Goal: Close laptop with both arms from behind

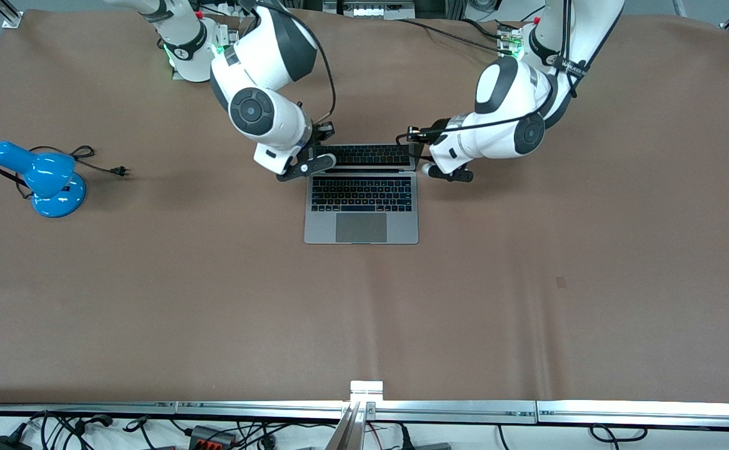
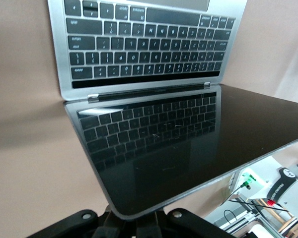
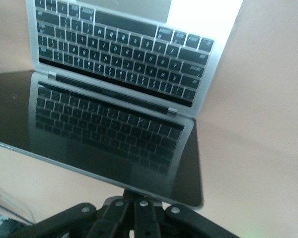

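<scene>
- Laptop (image 1: 361,203) sits mid-table, between the two arms, open. Its screen (image 2: 188,144) is up, glass toward the front camera, mirroring the keyboard (image 1: 362,194).
- Left gripper (image 1: 449,174) is at the lid's top corner toward the left arm's end. Fingers pressed together, nothing held. In the left wrist view the lid's top edge sits right at the fingertips (image 2: 139,225); contact looks likely, can't confirm.
- Right gripper (image 1: 307,165) is at the other top corner, same state: fingers together, holding nothing. The right wrist view puts the lid edge just over its fingertips (image 3: 141,210).
- Step in hand, as I read it: push the lid down onto the base from its back face.
- To do it well: both grippers push together at a matched rate. Uneven push twists the lid at the hinge (image 2: 149,91).
- Follow the lid's arc, forward then down. A straight horizontal shove may slide the whole laptop toward the front camera.
- Stay near the top edge for leverage, but watch for fingertips slipping over it.
- Ease off near the end so the lid doesn't slam.
- Blue desk lamp (image 1: 42,178) is well apart, toward the right arm's end. Not a factor.
</scene>
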